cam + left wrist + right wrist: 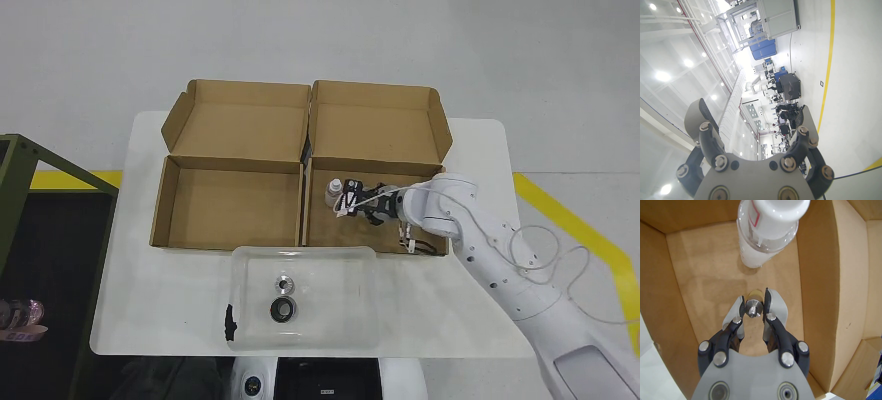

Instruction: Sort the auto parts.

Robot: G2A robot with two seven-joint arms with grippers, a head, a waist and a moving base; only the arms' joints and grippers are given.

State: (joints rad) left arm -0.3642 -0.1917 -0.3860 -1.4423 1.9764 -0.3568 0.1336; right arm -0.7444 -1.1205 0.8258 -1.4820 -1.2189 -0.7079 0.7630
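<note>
Right gripper (753,306) clamped on a metal fitting (752,309), above the right box (330,232), centre of the top view, near an upright bottle (334,189). Left gripper (753,111): jaws spread wide. Tray (345,262), lower centre, holds a bearing (284,311) and a small ring (286,281).

Plain brown cardboard boxes (235,208) on a white desk (480,160); a clear bottle (764,228) with a white cap; a silver fitting (752,308), its far end possibly brass-yellow.
</note>
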